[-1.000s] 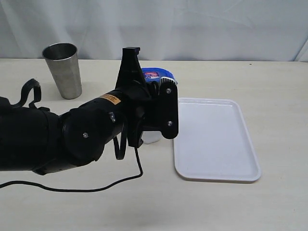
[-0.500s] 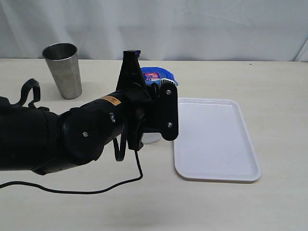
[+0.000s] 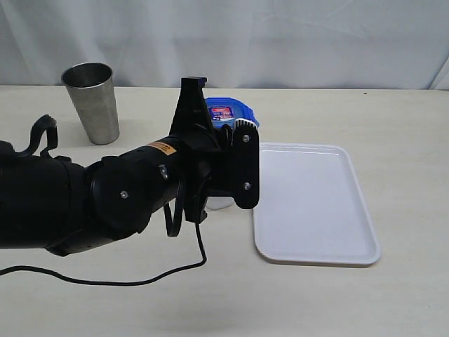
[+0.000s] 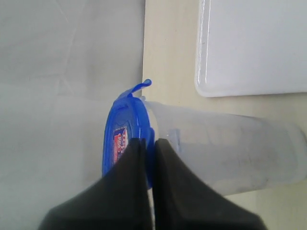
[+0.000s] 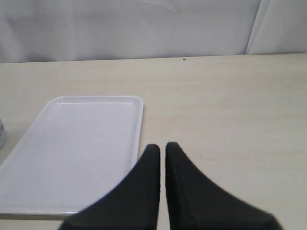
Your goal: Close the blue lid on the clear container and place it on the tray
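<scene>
- The left gripper (image 4: 149, 142) has its two fingers pressed onto the rim of the blue lid (image 4: 125, 139); the fingers are shut together.
- The blue lid lies on the mouth of the clear container (image 4: 225, 153). One flap (image 4: 142, 86) stands out from the wall.
- The clear container stands upright on the table (image 3: 393, 119), just beside the long side of the tray (image 3: 316, 203) and not on it.
- The right gripper (image 5: 161, 146) hangs above the table near the tray, its fingers nearly together with nothing between them.
- A steel cup (image 3: 92, 102) stands well apart, on the left in the exterior view.
</scene>
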You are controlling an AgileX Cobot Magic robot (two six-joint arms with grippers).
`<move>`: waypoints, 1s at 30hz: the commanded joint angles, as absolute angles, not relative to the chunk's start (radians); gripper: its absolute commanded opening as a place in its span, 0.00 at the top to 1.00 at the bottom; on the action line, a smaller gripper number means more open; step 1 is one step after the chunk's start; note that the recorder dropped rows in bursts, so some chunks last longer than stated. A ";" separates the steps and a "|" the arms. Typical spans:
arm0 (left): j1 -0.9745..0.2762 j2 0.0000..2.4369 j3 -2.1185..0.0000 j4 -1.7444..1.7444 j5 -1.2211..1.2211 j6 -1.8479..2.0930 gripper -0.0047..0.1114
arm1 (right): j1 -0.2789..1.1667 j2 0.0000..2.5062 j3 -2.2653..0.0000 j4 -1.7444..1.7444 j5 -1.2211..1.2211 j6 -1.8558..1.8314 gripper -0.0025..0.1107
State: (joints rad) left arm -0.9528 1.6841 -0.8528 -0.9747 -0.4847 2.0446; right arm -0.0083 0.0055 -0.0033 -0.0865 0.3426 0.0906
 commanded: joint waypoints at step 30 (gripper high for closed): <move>-0.954 1.678 -0.851 -1.042 -0.513 2.093 0.96 | -0.006 0.000 0.000 -0.089 0.343 0.091 0.94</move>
State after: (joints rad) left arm -0.9528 1.6841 -0.8528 -1.0290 -0.5064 2.0951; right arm -0.0083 0.0055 -0.0033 -0.0865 0.3426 0.0906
